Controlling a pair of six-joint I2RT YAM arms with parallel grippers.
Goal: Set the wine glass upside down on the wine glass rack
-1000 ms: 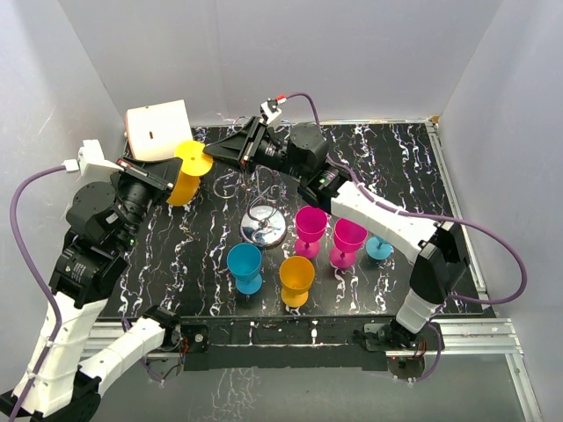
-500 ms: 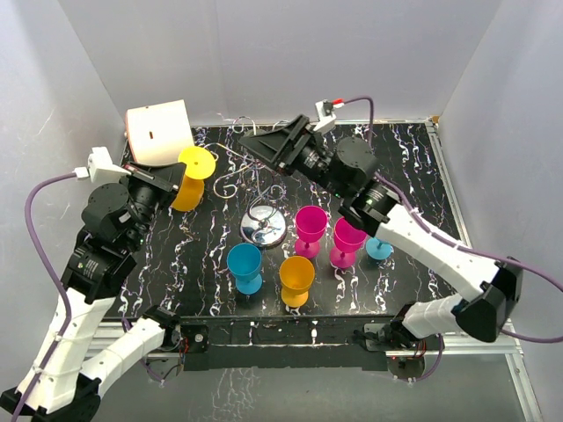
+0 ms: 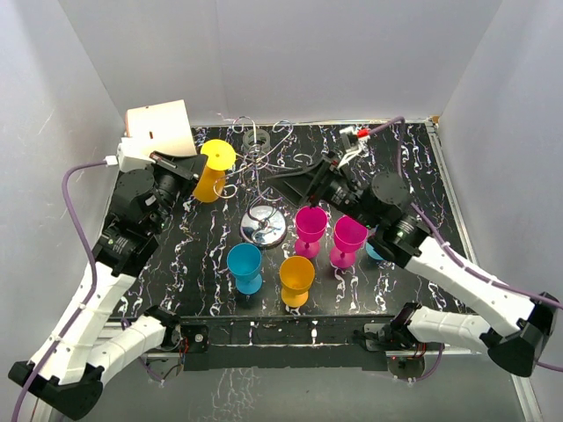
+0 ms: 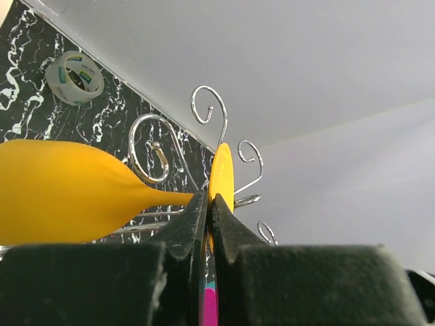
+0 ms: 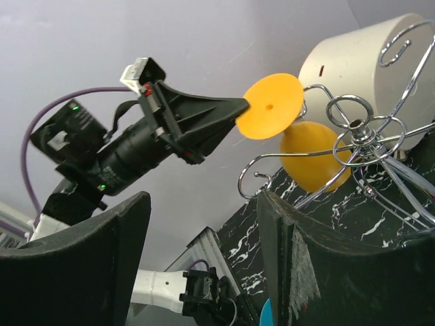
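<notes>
Left wrist: wine glass (image 4: 68, 193) foot edge near rack (image 4: 223, 125) scrolls (little room)

Yellow wine glass (image 3: 209, 183); silver rack (image 3: 263, 226); table (image 3: 418, 163) black — white-veined.

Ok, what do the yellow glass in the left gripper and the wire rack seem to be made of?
Yellow glass: probably plastic; opaque, even colour, soft sheen, nothing shows through it. Rack: thin metal wire, likely chrome-plated; the curls gleam and its round base mirrors the surroundings.
</notes>
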